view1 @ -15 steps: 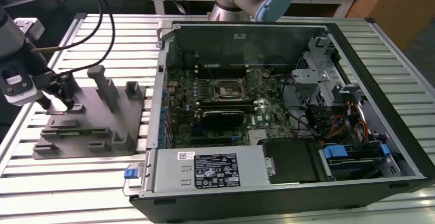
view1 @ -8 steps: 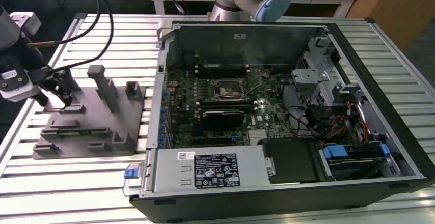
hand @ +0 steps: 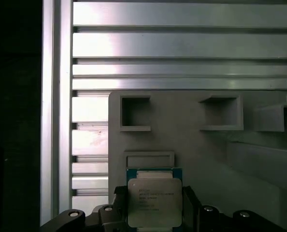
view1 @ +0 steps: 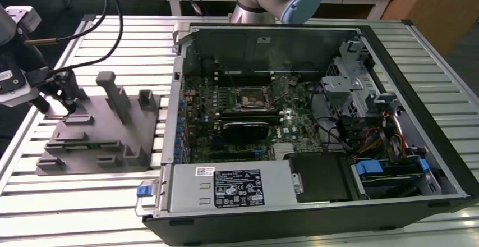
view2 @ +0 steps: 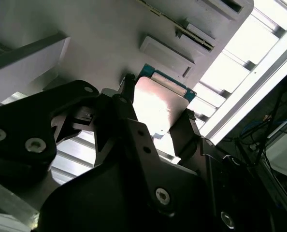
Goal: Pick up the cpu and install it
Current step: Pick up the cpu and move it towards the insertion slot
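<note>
Exterior view's left: gripper hangs low over the grey fixture, which lies on the slatted metal table. In both wrist views the cpu sits between the black fingers. They are narrowed onto two opposite edges, so the pincer is holding the cpu. The chip is over the fixture plate, just beside a small raised frame. It is lifted clear of the plate.

Handling, as judged: light, stiff, flat. The silver lid is smooth and likely slippery, so the hold belongs on the green board's side edges, as it is here. The underside contacts are probably fragile, so keep it level, without squeezing hard or scraping. In the second wrist view the cpu looks square to the fingers, not skewed.

Fixture holds two square pockets past the chip, nothing seen in them. A tall grey post stands near the middle of the fixture.

Further right in the exterior view: the open pc case lying on its side. Inside is the motherboard, with the black square socket near its middle. The socket looks unfilled, though that is hard to confirm. A black heatsink block lies just below it and a power supply sits along the near wall. At far right are the drive cage and bundled cables. The socket is well apart from the gripper.
</note>
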{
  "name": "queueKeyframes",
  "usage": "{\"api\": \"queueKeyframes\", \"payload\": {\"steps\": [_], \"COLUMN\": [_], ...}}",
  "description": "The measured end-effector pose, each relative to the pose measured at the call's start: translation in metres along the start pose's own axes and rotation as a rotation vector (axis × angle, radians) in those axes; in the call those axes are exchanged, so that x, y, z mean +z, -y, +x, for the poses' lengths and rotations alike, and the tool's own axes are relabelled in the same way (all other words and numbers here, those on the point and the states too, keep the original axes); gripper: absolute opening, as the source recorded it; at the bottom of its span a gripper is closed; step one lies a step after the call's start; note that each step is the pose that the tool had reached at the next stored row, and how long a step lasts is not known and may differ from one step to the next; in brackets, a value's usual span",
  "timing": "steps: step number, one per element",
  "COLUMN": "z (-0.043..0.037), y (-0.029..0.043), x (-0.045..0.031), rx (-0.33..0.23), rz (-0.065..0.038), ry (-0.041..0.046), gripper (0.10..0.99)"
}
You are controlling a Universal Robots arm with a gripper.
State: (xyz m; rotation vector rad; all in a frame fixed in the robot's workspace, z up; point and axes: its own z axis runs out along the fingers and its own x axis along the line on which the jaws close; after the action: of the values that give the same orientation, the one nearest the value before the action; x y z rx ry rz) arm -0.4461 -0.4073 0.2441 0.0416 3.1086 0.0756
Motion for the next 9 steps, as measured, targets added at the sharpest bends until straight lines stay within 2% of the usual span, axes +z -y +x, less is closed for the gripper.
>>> {"api": "queueKeyframes", "payload": {"steps": [9], "z": [-0.0004], "y": [-0.0007], "x": [-0.0141], "rx": [0.0], "rz": [0.0], "ry": [0.0], "gripper": [0.541]}}
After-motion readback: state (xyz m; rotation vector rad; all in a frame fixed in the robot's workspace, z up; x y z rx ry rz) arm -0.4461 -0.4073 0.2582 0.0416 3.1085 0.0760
